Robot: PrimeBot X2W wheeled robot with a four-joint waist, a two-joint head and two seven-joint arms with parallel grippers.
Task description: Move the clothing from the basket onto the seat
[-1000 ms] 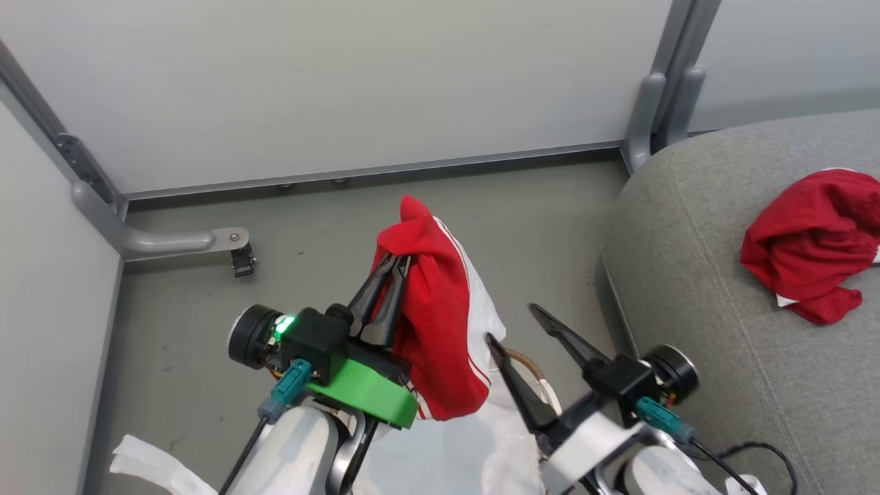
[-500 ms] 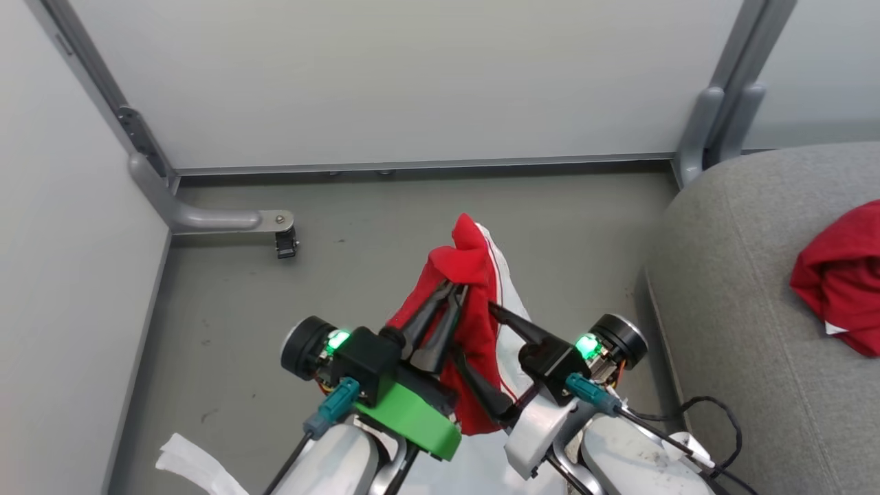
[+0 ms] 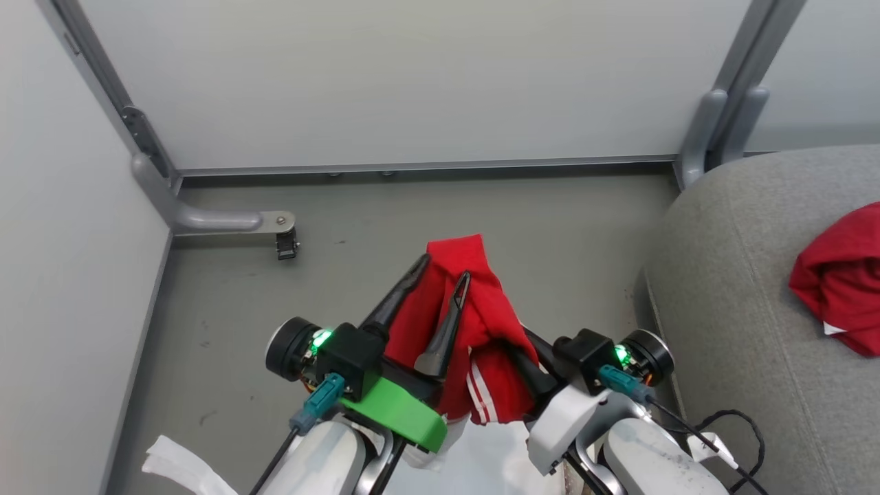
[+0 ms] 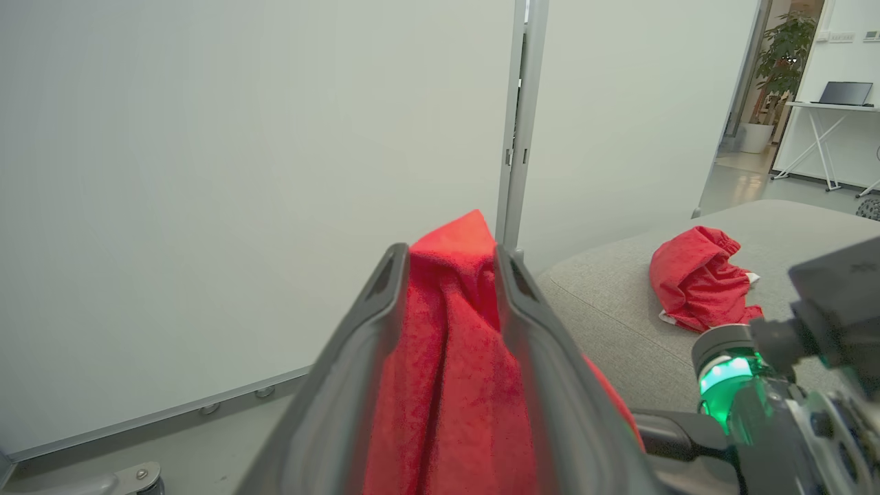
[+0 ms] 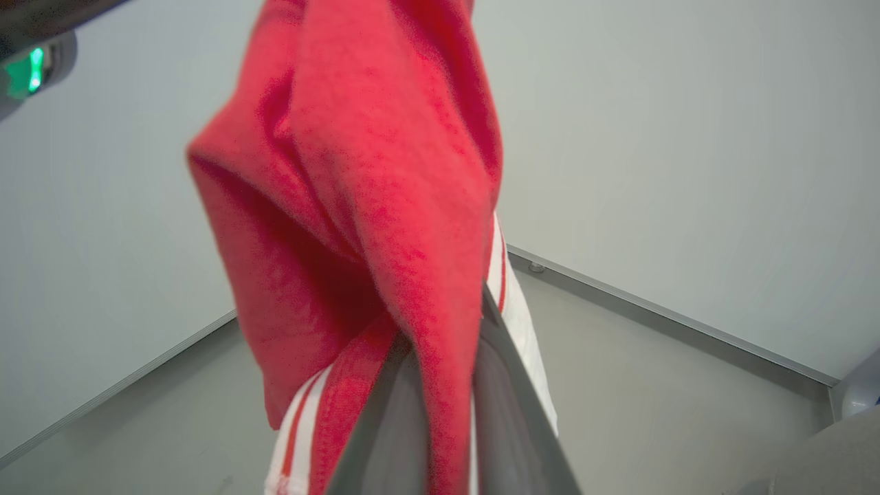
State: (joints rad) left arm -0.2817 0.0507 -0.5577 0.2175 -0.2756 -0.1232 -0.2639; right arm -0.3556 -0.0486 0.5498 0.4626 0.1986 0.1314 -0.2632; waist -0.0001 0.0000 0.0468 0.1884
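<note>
We face pale partition panels [image 3: 412,75] that run across the far side, joined on the right by a grey metal post [image 3: 729,103], and below them lies the bare grey floor [image 3: 227,295]. On the right the large grey woven-fabric sofa seat [image 3: 742,289] rounds down to the floor, its stitched seam running toward us. Far on its right part rests a second crumpled red garment [image 3: 835,285] with a bit of white at its lower edge; in the left wrist view it sits well back on the cushion [image 4: 698,278]. The bright red garment with thin white stripes [image 3: 491,323] is not on the seat: it hangs in the air above the floor, left of the cushion, between our two arms, its peak toward the far wall and its striped hem drooping on the near side. Our left gripper [image 3: 444,267] stands released, its two long dark fingers spread apart with the red cloth lying loose between them, which the left wrist view confirms [image 4: 448,251]. Our right gripper [image 5: 443,344] is clenched on the garment's lower folds, the fabric pinched between its fingers [image 3: 533,368], whose tips are buried under the cloth in the head view.
</note>
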